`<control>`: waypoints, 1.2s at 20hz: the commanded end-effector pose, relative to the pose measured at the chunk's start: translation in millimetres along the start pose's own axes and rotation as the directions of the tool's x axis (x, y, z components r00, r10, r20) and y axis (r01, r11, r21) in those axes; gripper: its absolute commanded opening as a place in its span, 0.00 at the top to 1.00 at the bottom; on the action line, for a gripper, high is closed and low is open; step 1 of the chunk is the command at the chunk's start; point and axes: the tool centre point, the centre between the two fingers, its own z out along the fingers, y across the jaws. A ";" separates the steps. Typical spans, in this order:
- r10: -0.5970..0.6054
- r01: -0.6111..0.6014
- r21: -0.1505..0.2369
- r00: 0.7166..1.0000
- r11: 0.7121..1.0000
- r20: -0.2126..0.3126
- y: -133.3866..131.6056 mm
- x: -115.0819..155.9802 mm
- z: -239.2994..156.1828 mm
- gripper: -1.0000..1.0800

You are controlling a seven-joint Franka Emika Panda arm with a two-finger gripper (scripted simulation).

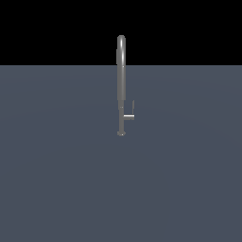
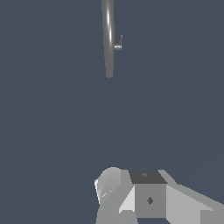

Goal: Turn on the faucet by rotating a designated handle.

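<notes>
The faucet (image 1: 121, 85) stands at centre frame on the counter (image 1: 56, 179), its handle (image 1: 131, 113) jutting right; I am well apart from it, approach barely begun; my fingers' state I cannot tell; next I must reach that lever.

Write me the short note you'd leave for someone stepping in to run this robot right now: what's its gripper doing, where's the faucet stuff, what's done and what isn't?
Gripper: only part of the arm's end shows in the wrist view; whether the gripper is open or shut cannot be told. It holds nothing visible and is well apart from the faucet.
Faucet: stands upright on the flat grey surface, gooseneck at the top.
Handle: small lever low on the faucet's side, toward the exterior view's right, blade pointing up. Nothing touches it.
Done: no contact with the handle is visible.
Left: approach the handle, engage it, rotate it to turn the faucet on.
</notes>
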 end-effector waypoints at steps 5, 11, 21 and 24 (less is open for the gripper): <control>0.005 -0.005 0.005 1.000 1.000 0.005 -0.3 2.2 0.3 1.00; 0.031 -0.032 0.031 0.999 0.999 0.034 -2.0 13.9 2.3 1.00; 0.120 -0.138 0.120 0.982 0.983 0.143 -6.1 57.0 11.7 1.00; 0.153 -0.183 0.153 0.970 0.971 0.189 -6.8 74.3 16.7 1.00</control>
